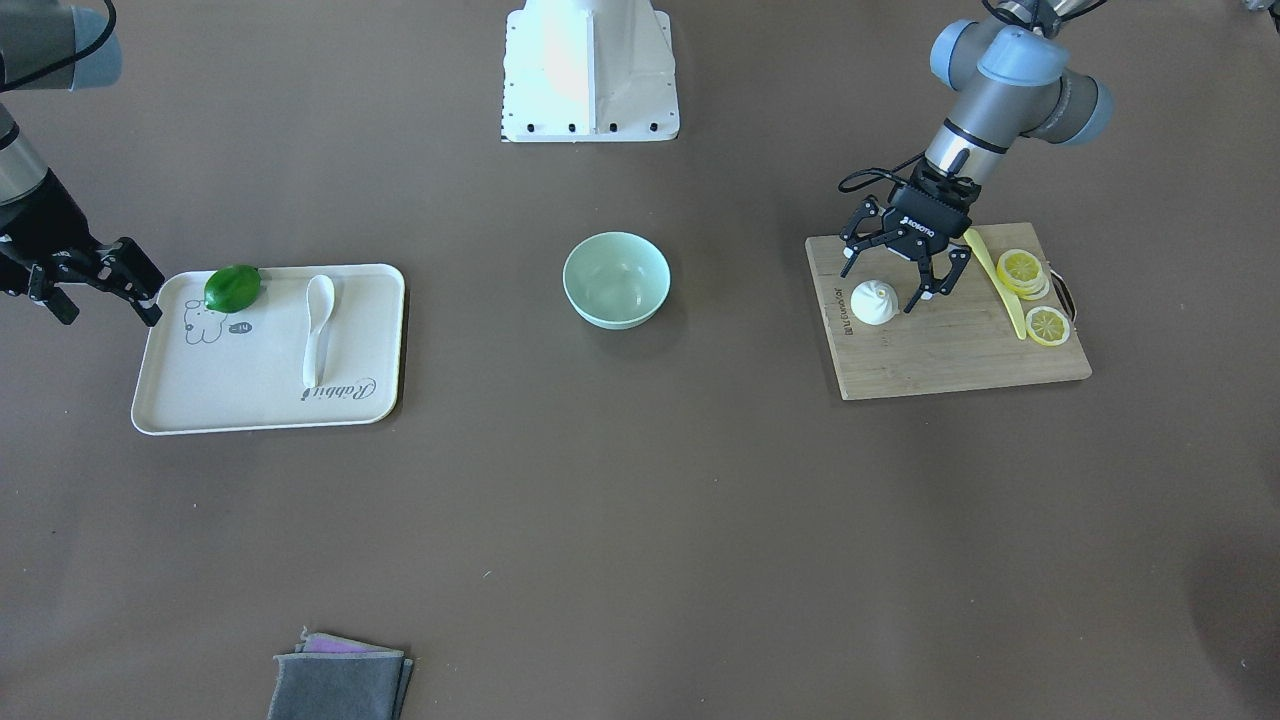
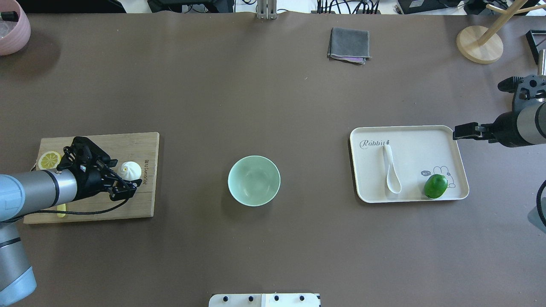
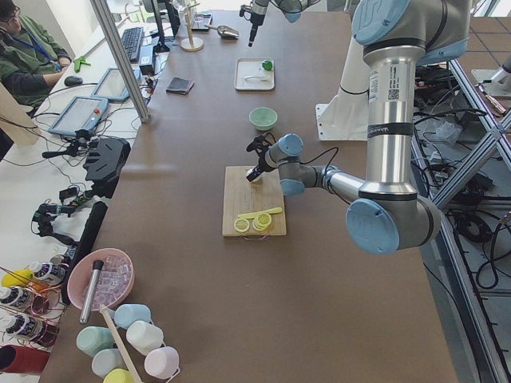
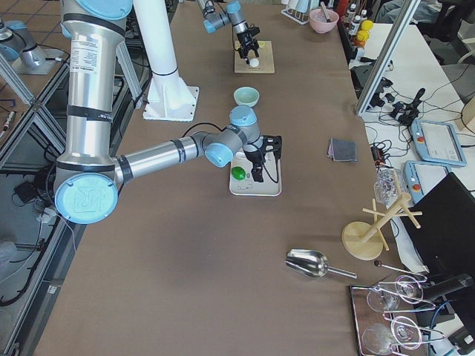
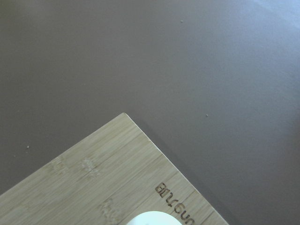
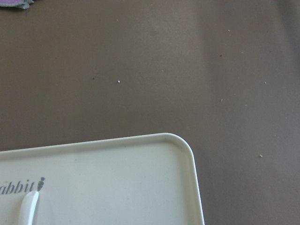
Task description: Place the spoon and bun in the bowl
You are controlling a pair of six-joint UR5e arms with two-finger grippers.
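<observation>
The white pleated bun (image 1: pixel 875 302) sits on a bamboo cutting board (image 1: pixel 950 360). It also shows in the overhead view (image 2: pixel 130 169) and at the bottom edge of the left wrist view (image 5: pixel 154 218). My left gripper (image 1: pixel 897 280) is open and hovers just behind the bun, its fingers to either side. The cream spoon (image 1: pixel 318 330) lies on a cream tray (image 1: pixel 200 400), also seen from overhead (image 2: pixel 391 170). My right gripper (image 1: pixel 108 312) is open and empty at the tray's outer edge. The mint-green bowl (image 1: pixel 616 312) stands empty at the table's middle (image 2: pixel 233 187).
A green lime (image 1: pixel 232 287) lies on the tray near the right gripper. Lemon slices (image 1: pixel 1022 268) and a long yellow knife (image 1: pixel 995 275) lie on the board. A folded grey cloth (image 2: pixel 349 44), a pink bowl (image 2: pixel 13 30) and a wooden stand (image 2: pixel 480 42) sit at the far edge.
</observation>
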